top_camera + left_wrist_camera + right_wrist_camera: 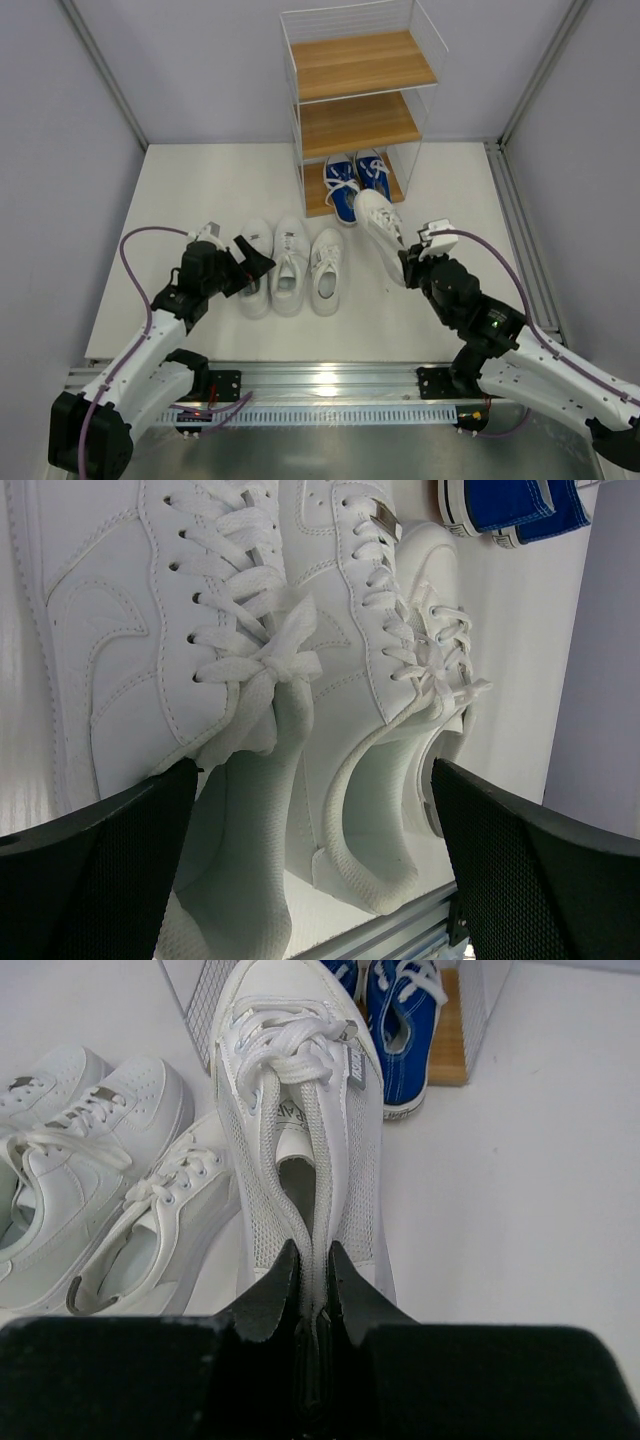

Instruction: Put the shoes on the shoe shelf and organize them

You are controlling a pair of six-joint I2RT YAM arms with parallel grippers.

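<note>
In the top view, the shoe shelf point(360, 65) has its two upper boards bare, and the blue pair point(357, 178) sits on the lowest board. The right gripper point(408, 262) holds one white shoe point(378, 218) just in front of that board. The shoe is tilted, with its toe toward the shelf, and I judge it is meant for a free tier. Three white shoes point(290, 265) lie in a row on the table point(200, 190), and the left gripper point(255, 268) is at the leftmost one.

In the left wrist view, its fingers point(100, 870) are spread wide and grasp nothing. The heel ends of two shoes from the row lie between them, probably so that one collar can be taken next.

In the right wrist view, the fingers point(265, 1300) are pinched on the back rim of the white shoe. I think this thin grip at the heel leaves the toe free to enter the shelf first. The blue pair is just beyond the toe.
</note>
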